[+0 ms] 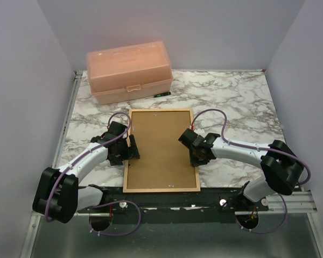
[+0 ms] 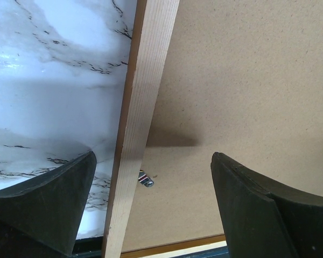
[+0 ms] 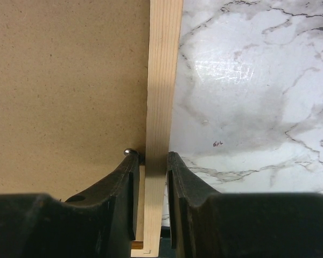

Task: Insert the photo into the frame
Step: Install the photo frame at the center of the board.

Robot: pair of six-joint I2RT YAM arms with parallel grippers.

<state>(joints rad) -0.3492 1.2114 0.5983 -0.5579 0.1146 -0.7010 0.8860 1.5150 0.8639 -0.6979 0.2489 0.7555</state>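
Closest to the top camera, the black bases of the two arms [image 1: 56, 193] sat along the near edge, each arm reaching forward over the white, grey-veined marble worktop [image 1: 231, 102].

In the middle of the worktop lay the thin, orange-brown rectangular wooden frame [image 1: 161, 188], flat and back side up, with its long sides running away from the arms. A plain brown backing board [image 1: 161, 145] filled the opening inside its rails. At the far left stood a closed pink translucent plastic box [image 1: 128, 71] with a handle on its lid, close behind the frame.

The black two-finger left gripper [image 2: 153, 156] hung over the frame's left rail near its near end. Its jaws were spread wide, one finger above the marble and the other above the backing board, and neither touched the wood.

The black two-finger right gripper [image 3: 152, 156] sat at the right rail, its jaws drawn in close with one finger on each side of the pale wooden strip. The outer finger looked to be against the rail, while a thin sliver showed beside the inner one. Whether it actually pinched the rail could not be told.

A small metal tab [image 2: 145, 180] showed at the inside edge of the left rail, and a small rounded metal stud [image 3: 129, 152] showed by the right gripper's inner fingertip. A tiny dark object [image 1: 161, 94] lay just in front of the box.
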